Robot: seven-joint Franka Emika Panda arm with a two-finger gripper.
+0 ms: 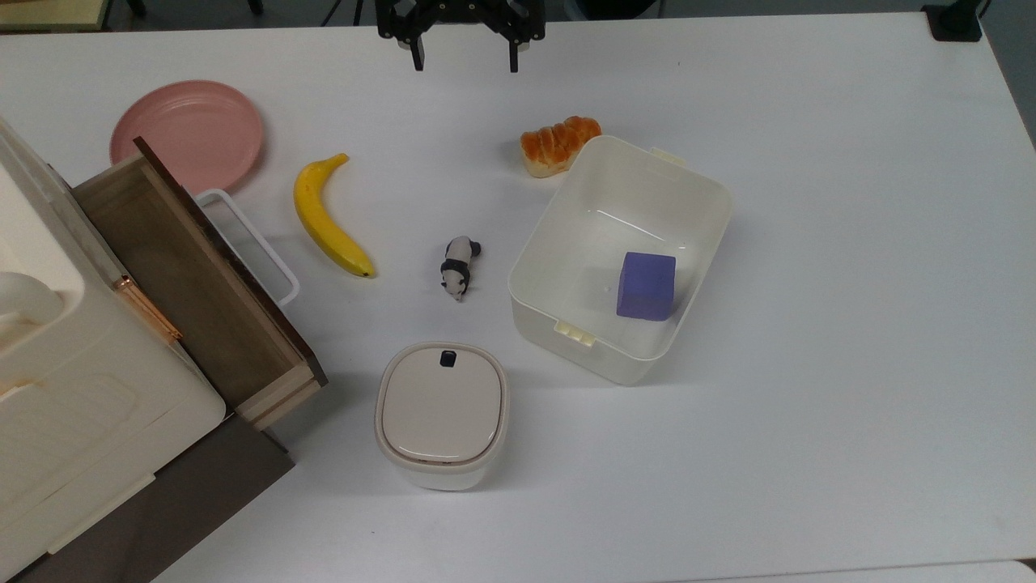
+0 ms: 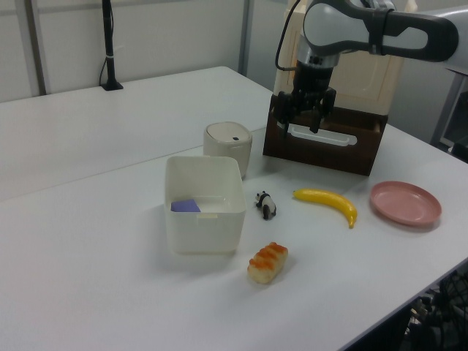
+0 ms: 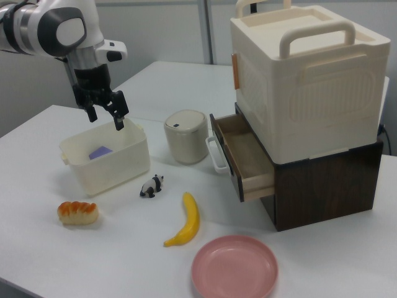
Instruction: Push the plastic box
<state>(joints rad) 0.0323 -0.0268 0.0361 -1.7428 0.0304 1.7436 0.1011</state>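
The gripper hangs in the air above the white table, at the upper edge of the top view. Its two fingers are spread wide apart and hold nothing; both tips point downward.

The plastic box rests on the table near the centre, lidless, with a purple block lying inside against one wall. In the top view the box lies below and to the right of the gripper, well apart from it, and is turned at an angle to the table edges. Its long axis runs from the top view's upper right toward the lower left, with the clip tabs on the two short rims. A bread roll sits just beside the box's upper corner, between the box and the gripper's side of the table.

In the right view the fingertips appear above the far rim of the box; in the left view the gripper appears well behind the box, in front of the wooden drawer. Taken together, the gripper is judged to be raised and clear of the box, with no contact.

The coming move is judged to require a descent to wall height beside the box, then a horizontal advance against one wall. An approach from the gripper's present side risks striking the bread roll first.
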